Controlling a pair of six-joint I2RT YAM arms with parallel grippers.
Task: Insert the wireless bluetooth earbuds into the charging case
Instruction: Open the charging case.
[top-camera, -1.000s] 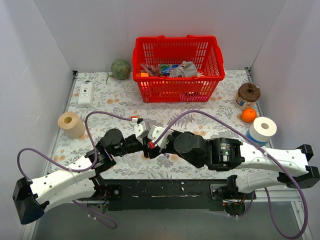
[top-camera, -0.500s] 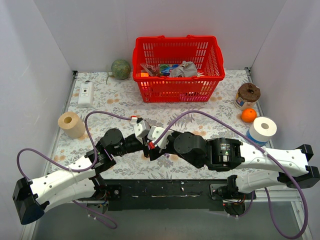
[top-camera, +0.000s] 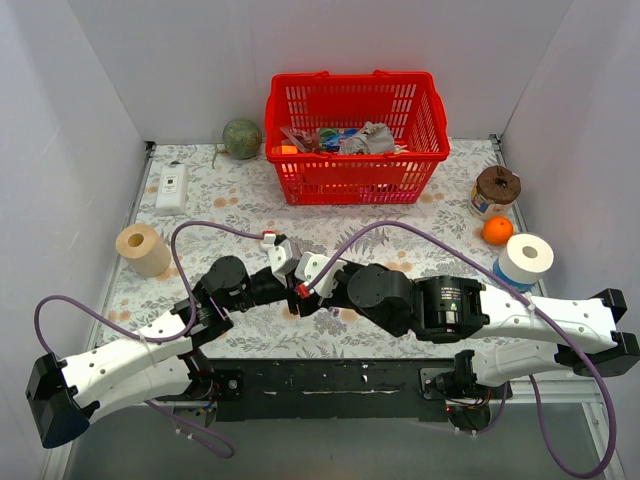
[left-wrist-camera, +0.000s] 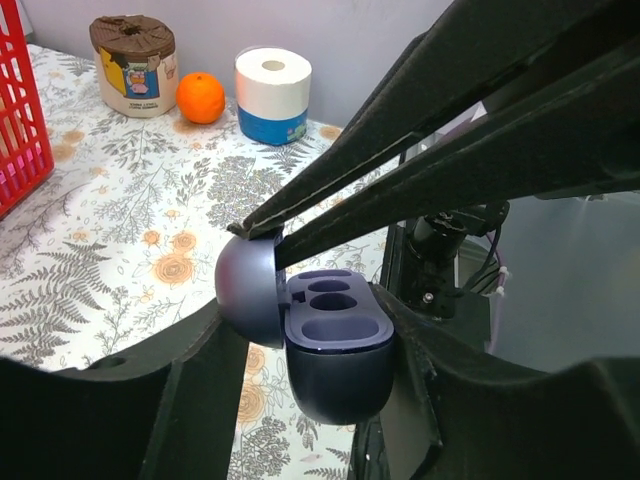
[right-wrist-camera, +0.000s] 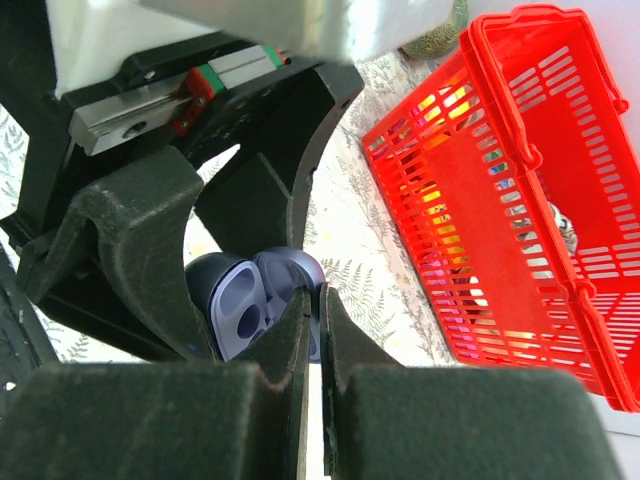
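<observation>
My left tool (left-wrist-camera: 305, 330) has the small, rounded, lavender-purple glossy plastic charging case (left-wrist-camera: 335, 350) clamped between its two black fingers (left-wrist-camera: 200, 390). One finger presses against each side, so the jaws stand only as far apart as the case is wide. The charging case is hinged open. Its domed lid (left-wrist-camera: 250, 290) is swung back toward the left of my left wrist view, and its lower half faces up, showing two round wells and one longer recess. What lies inside those wells I cannot tell.

My right tool (right-wrist-camera: 318, 298) is closed, its two long dark fingers pinched down to a thin slit with nothing between them. In the left wrist view it reaches in from the upper right, and its tips sit at the top edge of the open lid. Whether they touch the lid or stop just short I cannot tell. Through the right wrist camera, the open case lies just beyond those tips, framed by the fingers of my left tool.

From above, the two tools meet over the near middle of the flower-patterned desk (top-camera: 250, 200), in front of the red plastic slatted basket (top-camera: 355, 150) and well apart from it. The round orange fruit (left-wrist-camera: 201, 97), the white paper roll with a blue band (left-wrist-camera: 272, 95) and the brown-lidded jar (left-wrist-camera: 132, 65) stand together, well away from the case.
</observation>
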